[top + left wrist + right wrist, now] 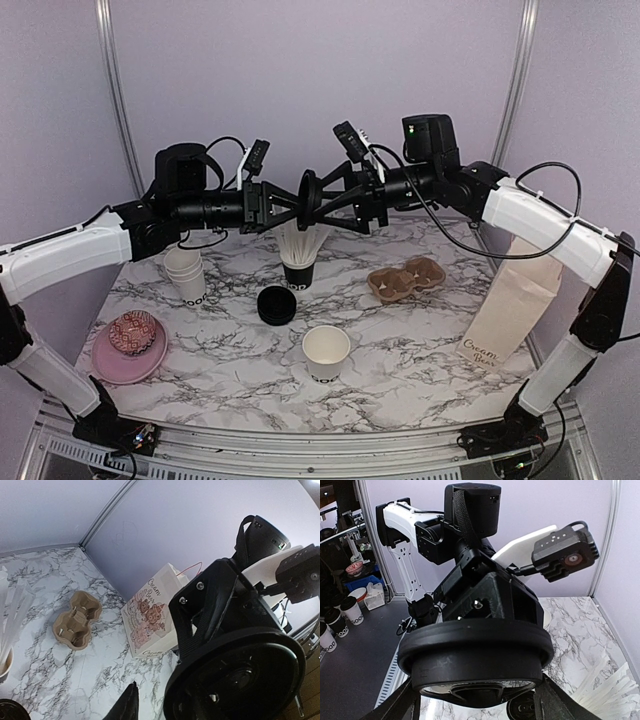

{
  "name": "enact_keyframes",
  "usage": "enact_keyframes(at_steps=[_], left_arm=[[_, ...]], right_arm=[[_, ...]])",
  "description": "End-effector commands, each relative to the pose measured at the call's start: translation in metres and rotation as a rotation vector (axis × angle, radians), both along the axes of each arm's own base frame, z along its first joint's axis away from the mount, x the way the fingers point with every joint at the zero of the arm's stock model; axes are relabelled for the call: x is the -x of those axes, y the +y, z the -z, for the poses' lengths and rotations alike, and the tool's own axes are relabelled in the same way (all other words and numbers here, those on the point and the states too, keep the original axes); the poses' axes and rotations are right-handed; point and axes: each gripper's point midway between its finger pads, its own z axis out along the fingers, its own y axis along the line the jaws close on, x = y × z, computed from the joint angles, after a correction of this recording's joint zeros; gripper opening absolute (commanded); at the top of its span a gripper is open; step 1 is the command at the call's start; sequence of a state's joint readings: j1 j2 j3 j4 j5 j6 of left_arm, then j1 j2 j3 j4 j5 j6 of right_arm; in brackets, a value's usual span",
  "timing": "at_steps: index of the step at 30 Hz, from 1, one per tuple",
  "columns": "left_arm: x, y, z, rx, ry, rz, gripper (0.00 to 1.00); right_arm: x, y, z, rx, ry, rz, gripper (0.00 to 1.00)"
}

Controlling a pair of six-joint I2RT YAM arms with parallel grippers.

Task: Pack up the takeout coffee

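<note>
No lidded white cup shows on the table. A round black lid (311, 201) hangs in the air between my two grippers, above the black cup of straws (299, 262). My right gripper (326, 203) spans the lid (475, 650) across its width, one finger (400, 707) on each side. My left gripper (297, 204) meets the lid (235, 680) from the other face. Its one visible finger (127, 705) stands apart from the rim and the other is hidden. A lidless white cup (326, 352) stands near the front.
A stack of black lids (276, 305) and stacked lidless cups (185, 272) stand on the marble table. A brown cup carrier (405, 278) lies right of centre, with a paper bag (515, 310) upright at the right edge. A pink plate with a bowl (130, 345) is front left.
</note>
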State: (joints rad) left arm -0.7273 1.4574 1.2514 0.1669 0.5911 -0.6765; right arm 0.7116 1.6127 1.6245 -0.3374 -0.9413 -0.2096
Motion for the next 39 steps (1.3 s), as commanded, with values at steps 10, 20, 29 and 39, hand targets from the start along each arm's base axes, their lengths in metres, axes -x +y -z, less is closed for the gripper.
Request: enact_keyframes(at_steps=[10,20,29,39], left_arm=[[-0.002,0.075,0.083,-0.427,-0.077,-0.261,0.59],[0.0,0.097,0.095,-0.52,-0.124,-0.31,0.6],[-0.002,0.091,0.105,-0.533,-0.105,-0.285,0.6],[0.002,0.089,0.115,-0.537,-0.084,-0.261,0.6]], right_arm=[[-0.01,-0.045,0.064,0.305,-0.192,0.103,0.72],[0.004,-0.07,0.12,0.633,-0.244,0.015,0.71],[0.038,-0.058,0.167,0.802,-0.189,-0.118,0.7],[0.052,-0.049,0.199,0.934,-0.216,-0.169,0.7]])
